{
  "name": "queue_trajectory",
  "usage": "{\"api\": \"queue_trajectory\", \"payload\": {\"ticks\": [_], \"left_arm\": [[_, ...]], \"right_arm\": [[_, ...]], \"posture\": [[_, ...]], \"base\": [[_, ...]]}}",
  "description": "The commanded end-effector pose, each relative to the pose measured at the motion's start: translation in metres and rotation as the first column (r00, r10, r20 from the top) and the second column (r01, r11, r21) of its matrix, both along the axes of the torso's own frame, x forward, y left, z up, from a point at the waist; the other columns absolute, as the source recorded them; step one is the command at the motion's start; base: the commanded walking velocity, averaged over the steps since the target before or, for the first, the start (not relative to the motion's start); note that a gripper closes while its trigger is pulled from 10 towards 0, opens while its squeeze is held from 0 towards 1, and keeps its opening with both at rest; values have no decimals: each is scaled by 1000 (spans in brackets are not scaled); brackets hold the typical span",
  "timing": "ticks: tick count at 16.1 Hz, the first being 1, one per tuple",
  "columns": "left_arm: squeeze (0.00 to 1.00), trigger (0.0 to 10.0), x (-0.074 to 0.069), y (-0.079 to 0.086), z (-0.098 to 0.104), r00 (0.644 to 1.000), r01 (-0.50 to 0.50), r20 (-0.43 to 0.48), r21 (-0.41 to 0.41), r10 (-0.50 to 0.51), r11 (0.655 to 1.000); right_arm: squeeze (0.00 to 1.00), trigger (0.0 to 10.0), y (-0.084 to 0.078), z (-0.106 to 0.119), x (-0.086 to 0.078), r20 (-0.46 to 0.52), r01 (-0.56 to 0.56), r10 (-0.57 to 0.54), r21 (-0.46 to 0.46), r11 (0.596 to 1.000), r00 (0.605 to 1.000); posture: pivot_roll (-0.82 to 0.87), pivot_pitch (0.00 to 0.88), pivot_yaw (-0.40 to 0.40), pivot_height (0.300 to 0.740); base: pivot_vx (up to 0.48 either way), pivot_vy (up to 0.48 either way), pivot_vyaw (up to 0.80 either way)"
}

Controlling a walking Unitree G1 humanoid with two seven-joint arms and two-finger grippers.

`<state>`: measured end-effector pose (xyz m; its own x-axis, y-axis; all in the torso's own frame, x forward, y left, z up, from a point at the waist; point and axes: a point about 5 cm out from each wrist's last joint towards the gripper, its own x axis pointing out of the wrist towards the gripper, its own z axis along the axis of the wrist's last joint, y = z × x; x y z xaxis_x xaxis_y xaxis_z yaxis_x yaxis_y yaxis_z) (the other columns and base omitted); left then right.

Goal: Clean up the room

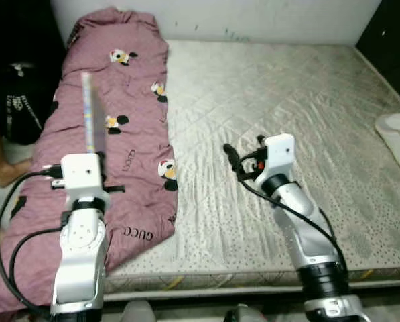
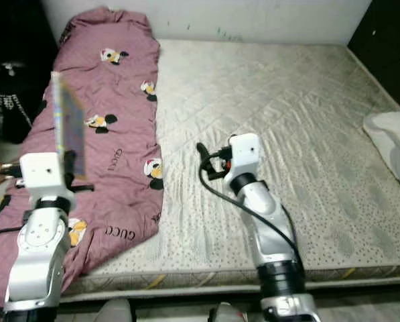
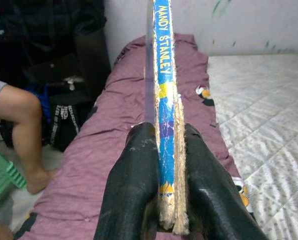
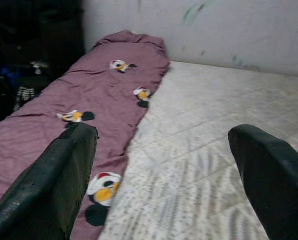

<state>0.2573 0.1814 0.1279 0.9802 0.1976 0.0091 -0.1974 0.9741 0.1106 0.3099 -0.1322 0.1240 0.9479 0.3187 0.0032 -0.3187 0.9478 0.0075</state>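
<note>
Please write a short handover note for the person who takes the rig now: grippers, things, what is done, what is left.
Left gripper: shut on a thin book, held upright above the purple blanket.
Right gripper: open, holding nothing, over the bare mattress.
Done: book picked up.
Left: put the book away; the blanket lies along the mattress's left side. A person's leg is beside the bed on the left, so take care.

From head height we look forward and down at the mattress (image 1: 287, 100), both eyes sharing the mauve blanket (image 1: 112, 100) toward ten o'clock. Our left wrist camera sits close behind its fingers (image 3: 134, 190), facing the wall (image 3: 248, 25). Our right wrist camera aims perhaps slightly lower, sharing that blanket.
</note>
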Motion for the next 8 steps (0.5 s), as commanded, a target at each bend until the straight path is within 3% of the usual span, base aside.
{"api": "queue_trajectory", "payload": {"ticks": [1,8], "left_arm": [[0,10000,2,-7,8,999,30,40,5,-30,1000],[0,10000,4,-11,6,997,61,38,-22,-60,998]], "right_arm": [[0,10000,-5,0,1,4,16,-16,-3,1000,1000],[0,10000,-4,-3,2,6,33,-32,-25,999,999]], "posture": [[1,0,-19,740],[-2,0,-15,740]], "base": [[0,0,0],[0,-34,0]]}}
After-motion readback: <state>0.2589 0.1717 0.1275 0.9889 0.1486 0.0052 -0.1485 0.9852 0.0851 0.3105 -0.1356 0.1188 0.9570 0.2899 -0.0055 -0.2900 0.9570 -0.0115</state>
